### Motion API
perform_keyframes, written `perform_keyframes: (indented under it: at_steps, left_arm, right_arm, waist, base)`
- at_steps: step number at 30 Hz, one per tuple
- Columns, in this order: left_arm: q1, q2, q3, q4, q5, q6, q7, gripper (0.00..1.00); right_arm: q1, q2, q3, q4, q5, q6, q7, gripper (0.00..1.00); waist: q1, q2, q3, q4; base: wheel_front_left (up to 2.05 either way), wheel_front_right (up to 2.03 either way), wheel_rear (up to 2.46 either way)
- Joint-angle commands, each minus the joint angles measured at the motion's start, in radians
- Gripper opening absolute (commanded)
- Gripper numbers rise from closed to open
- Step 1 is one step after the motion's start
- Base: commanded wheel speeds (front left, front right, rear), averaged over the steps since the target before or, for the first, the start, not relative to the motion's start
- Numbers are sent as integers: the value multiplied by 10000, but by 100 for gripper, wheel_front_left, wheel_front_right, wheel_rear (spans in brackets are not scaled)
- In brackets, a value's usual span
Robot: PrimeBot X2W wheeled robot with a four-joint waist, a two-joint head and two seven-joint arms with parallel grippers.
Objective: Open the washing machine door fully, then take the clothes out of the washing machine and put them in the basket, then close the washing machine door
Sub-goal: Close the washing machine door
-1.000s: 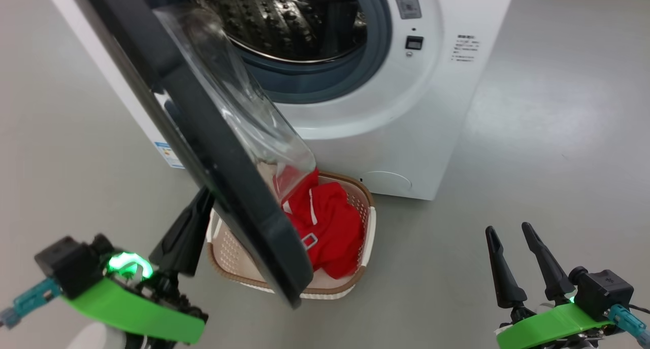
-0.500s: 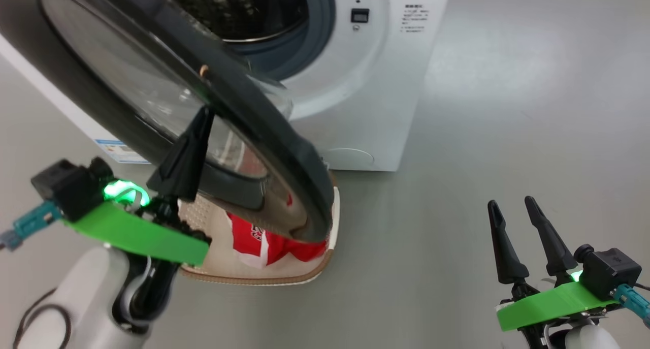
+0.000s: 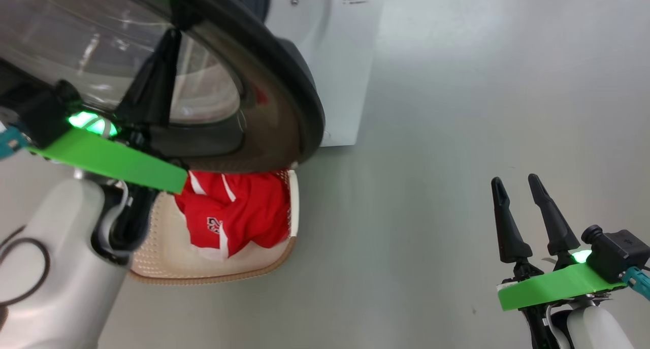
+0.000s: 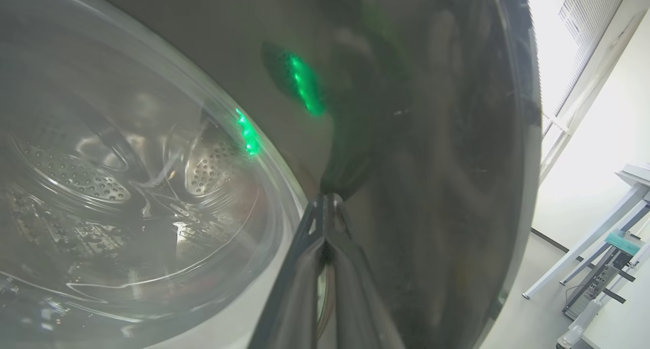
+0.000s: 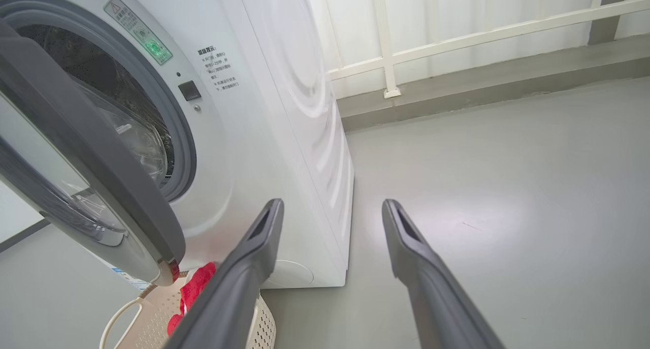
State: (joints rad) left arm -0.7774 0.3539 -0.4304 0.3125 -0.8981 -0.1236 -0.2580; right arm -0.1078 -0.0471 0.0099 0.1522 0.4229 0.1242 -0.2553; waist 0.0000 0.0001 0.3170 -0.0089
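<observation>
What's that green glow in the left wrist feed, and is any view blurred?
Left wrist view: green patches look like the wrist lamp mirrored in the glossy washing machine door; the shut left gripper is soft, too close. Head view: sharp, glare streaks across that door. Right wrist view: sharp, bright sheen on the floor.

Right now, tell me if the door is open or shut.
Open. The door stands angled away from the washer, with the drum mouth exposed behind it.

A dark number print (image 3: pixel 214 225), seemingly 23, is showing on the red sports garment (image 3: pixel 244 207). At one o'clock of the washing machine (image 5: pixel 284 110) opening, a warning-triangle label (image 5: pixel 138 30) is sitting; the printed lines (image 5: pixel 217 69) at two o'clock are proving too small to read.
</observation>
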Motion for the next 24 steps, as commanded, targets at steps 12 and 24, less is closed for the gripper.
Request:
perform_keyframes:
  at_steps: [12,24]
  left_arm:
    - [-798,333,844,363,311,-71,-38,0]
    - [785,78,1485,305,571,-71,-38,0]
  right_arm:
    - [-225,-32,228,-263,237,65,-65,100]
    - [179,-32,202,-155,31,65,-65,100]
  waist:
    - [0,-1,274,-720]
    - [0,-1,-493,-418]
  base:
    - [0,0,0]
    - [0,0,0]
